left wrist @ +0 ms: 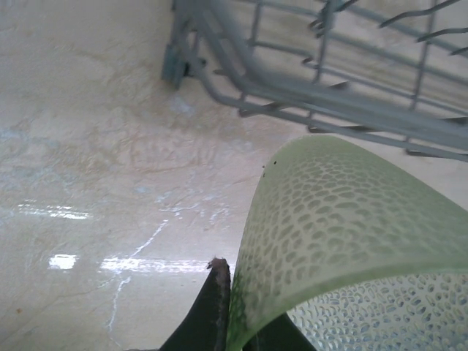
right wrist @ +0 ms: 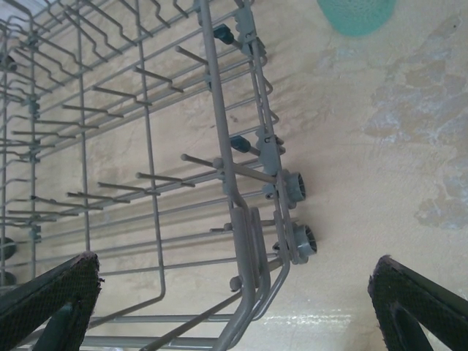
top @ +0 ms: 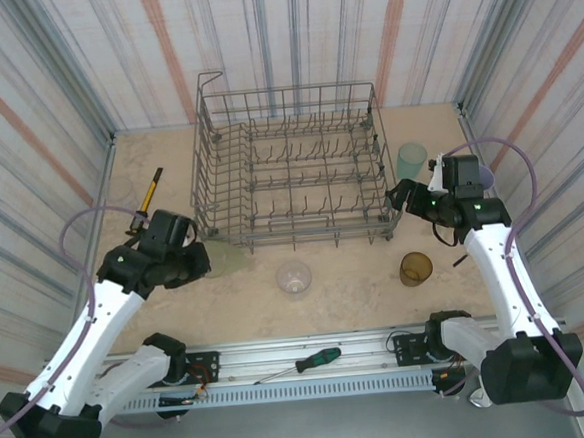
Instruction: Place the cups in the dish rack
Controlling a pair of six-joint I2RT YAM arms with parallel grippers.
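Left hand (top: 200, 262) clamped on yellow-green cup (left wrist: 329, 241); right hand (top: 401, 193) spread wide, empty.
Held cup cropped in wrist view; lavender cup (top: 484, 175) mostly hidden behind right arm.

A screwdriver (top: 302, 363) with a green-and-black handle lies on the slotted metal rail (top: 361, 348) along the near edge. Farther left, a slim yellow-and-black tool (top: 151, 194) lies on the pale, marbled worktop (top: 347, 285), close to the left wall. Striped panels (top: 289, 29) enclose the worktop on three sides.
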